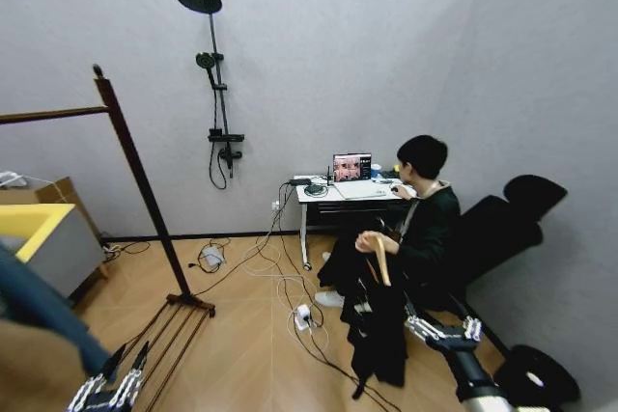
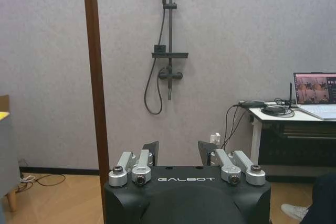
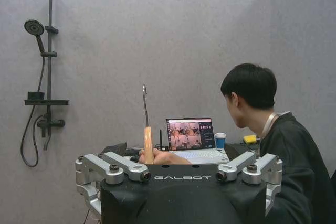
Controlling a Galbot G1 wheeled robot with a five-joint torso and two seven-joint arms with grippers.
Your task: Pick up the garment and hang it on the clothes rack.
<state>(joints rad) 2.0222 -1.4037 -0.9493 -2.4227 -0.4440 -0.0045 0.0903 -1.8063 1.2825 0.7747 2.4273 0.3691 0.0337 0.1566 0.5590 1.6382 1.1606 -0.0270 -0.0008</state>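
Head view: wood floor [image 1: 241, 354] is stretching under grey walls; left tool [image 1: 108, 388] apart, right tool [image 1: 442, 332] apart beside black garment [image 1: 377, 330].

The clothes rack [image 1: 145, 190] stands on the floor to your left, its post rising from a base [image 1: 190, 303] near the left gripper [image 1: 108, 388]. Behind it, a shower fixture [image 1: 214, 84] is mounted on the back wall. To the right of the fixture, a desk [image 1: 338, 195] stands against that wall with a laptop [image 1: 352, 169] on it. A seated person [image 1: 415, 229] in front of the desk holds the garment [image 1: 381, 330] by its hanger [image 1: 382, 260], directly beyond the right gripper [image 1: 439, 333] at your lower right.
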